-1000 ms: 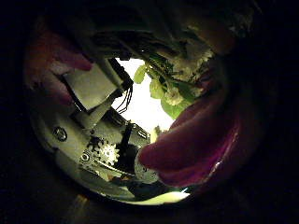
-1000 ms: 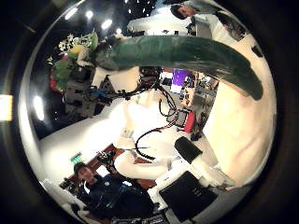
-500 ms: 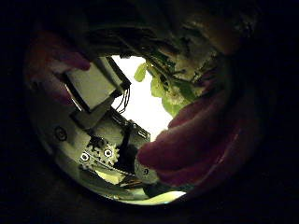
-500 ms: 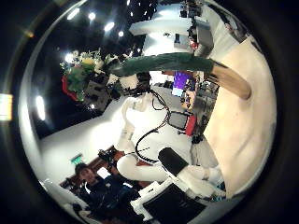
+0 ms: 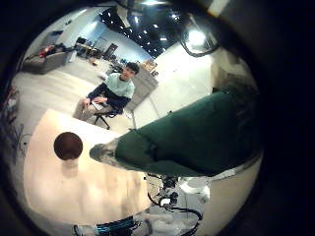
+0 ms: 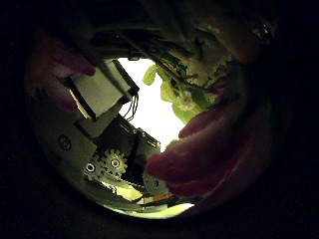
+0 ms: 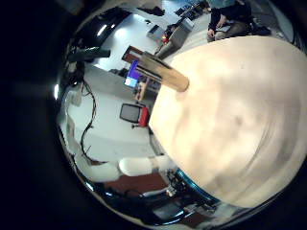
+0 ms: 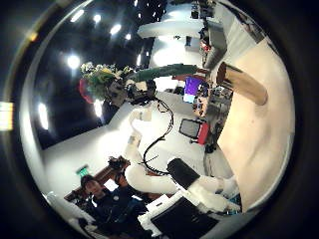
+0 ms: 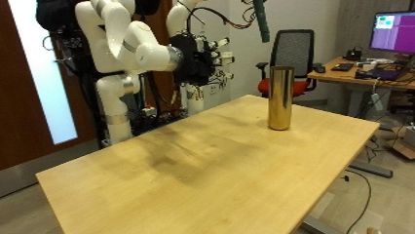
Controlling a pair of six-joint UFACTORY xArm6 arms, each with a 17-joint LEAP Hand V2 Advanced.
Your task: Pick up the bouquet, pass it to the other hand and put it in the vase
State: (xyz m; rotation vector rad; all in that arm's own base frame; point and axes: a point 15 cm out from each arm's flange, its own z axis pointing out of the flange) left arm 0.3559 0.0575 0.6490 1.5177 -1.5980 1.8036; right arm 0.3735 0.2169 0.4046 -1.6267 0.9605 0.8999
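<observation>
The gold vase stands upright on the wooden table, near its far edge. Above and left of it, the bouquet's green wrapped stem hangs down from the top edge; its flowers and my left hand are out of the outside view. The right thumb side palm view shows my left hand shut on the bouquet, high and away from the vase. The left little finger side palm view shows the stem's tip beside the vase's mouth, not over it. My right hand is open, away from the bouquet.
A black office chair and a desk with a monitor stand beyond the table's far edge.
In the right thumb side palm view the green stem, close to the palm a second ago, now shows small and far off with the left hand. The left hand's grip is unchanged.
</observation>
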